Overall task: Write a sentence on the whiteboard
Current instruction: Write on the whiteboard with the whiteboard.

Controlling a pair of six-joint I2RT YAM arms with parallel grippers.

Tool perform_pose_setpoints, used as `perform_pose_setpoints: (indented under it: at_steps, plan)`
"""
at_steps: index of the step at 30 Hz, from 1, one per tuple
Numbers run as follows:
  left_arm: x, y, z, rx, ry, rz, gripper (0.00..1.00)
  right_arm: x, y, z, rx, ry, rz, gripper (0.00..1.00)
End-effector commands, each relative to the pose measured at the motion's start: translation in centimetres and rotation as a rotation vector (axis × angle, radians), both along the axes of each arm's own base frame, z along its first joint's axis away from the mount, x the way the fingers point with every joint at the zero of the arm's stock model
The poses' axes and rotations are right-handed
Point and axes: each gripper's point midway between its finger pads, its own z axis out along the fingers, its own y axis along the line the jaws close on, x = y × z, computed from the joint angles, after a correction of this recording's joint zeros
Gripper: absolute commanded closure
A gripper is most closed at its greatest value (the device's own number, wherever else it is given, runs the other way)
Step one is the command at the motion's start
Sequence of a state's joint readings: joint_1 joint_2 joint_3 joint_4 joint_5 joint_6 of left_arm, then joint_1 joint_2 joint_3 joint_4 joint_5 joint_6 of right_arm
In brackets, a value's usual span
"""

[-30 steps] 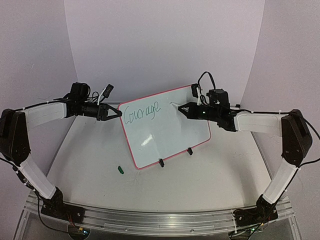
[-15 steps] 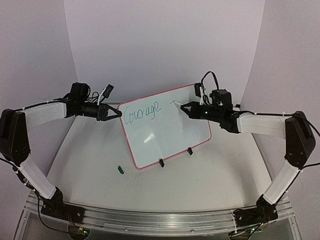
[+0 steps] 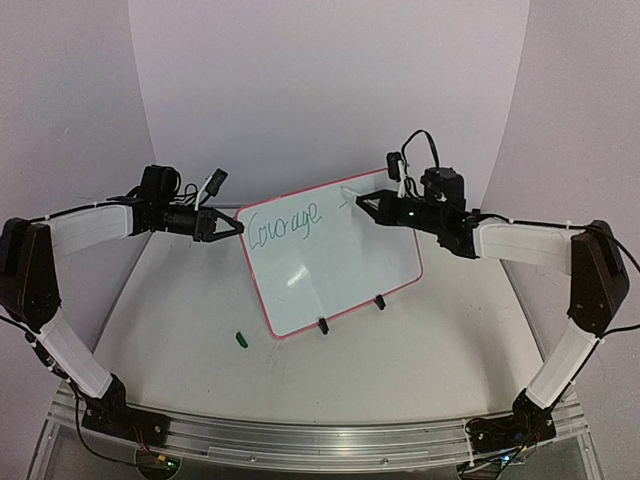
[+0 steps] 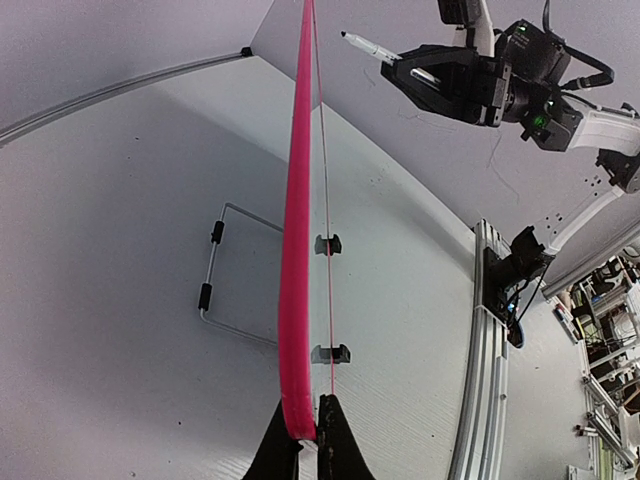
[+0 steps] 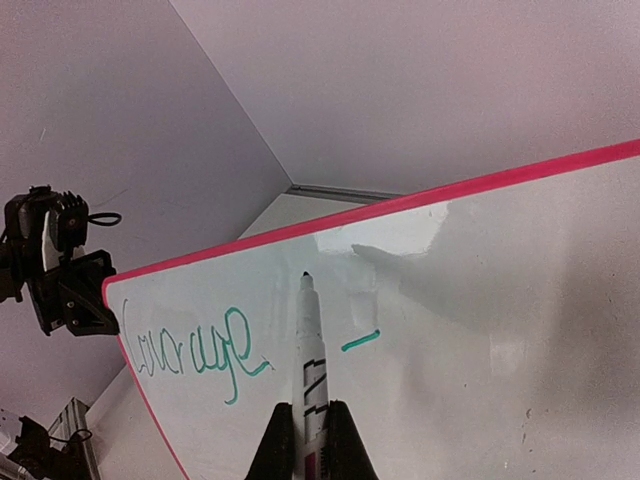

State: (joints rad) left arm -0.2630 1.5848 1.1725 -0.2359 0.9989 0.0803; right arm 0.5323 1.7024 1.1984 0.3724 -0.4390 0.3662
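Note:
The whiteboard (image 3: 340, 270) stands tilted on the table, its pink frame edge-on in the left wrist view (image 4: 296, 250). My left gripper (image 3: 237, 226) (image 4: 308, 432) is shut on its upper left corner. Green cursive "Courage" (image 3: 285, 224) (image 5: 195, 350) is the part of the sentence that shows, with a short green stroke (image 5: 360, 341) to its right. My right gripper (image 3: 362, 204) (image 5: 310, 425) is shut on a white marker (image 5: 311, 340). The marker's tip (image 4: 344, 36) points at the board near its top edge, a little off the surface.
A small green cap (image 3: 240, 339) lies on the table in front of the board's left end. Two black clip feet (image 3: 323, 325) (image 3: 379, 301) sit on the board's lower edge. A wire stand (image 4: 215, 285) lies behind the board. White walls close in on three sides.
My right gripper has carried the marker up and slightly back, toward the board's top edge. The left gripper and the board have not moved.

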Motion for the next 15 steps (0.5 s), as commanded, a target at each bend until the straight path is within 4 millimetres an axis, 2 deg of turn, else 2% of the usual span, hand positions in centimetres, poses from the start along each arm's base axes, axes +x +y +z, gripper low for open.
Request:
perform_pose_setpoints:
  at_steps: [1,7,15]
  plan:
    - [-0.5,-0.7,-0.2,0.047,-0.067,-0.028,1.0,1.2,0.3,0.7,-0.001,-0.021,-0.01,1.0]
    - [-0.5,-0.7,-0.2,0.047,-0.067,-0.028,1.0,1.9,0.1,-0.5,-0.014,0.009,-0.042,1.0]
    - [-0.5,-0.7,-0.2,0.046,-0.067,-0.03,1.0,1.4,-0.1,-1.8,-0.03,0.039,-0.039,1.0]
